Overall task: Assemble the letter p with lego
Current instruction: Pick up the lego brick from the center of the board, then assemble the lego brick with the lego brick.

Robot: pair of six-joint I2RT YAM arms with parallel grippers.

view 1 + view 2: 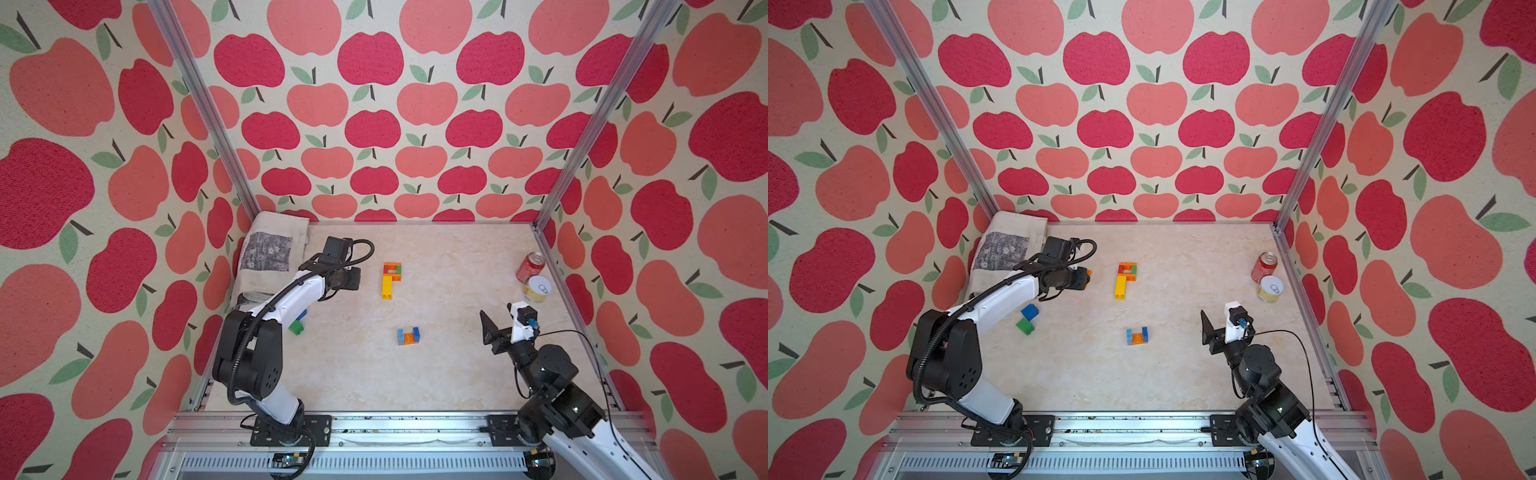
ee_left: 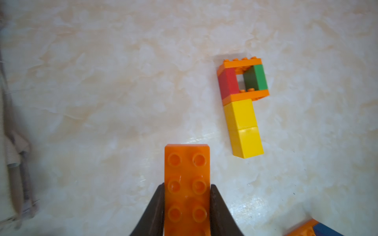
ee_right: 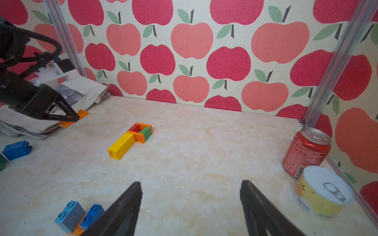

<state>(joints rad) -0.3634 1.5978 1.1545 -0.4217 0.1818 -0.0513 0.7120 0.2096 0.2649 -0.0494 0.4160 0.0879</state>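
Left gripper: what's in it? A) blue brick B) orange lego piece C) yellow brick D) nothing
B: in the left wrist view the left gripper is clamped on the sides of the orange lego piece, studs facing the camera.

Left arm stretches toward far left corner of table; left gripper clamped on orange brick. Right gripper near right edge, jaws wide, empty.
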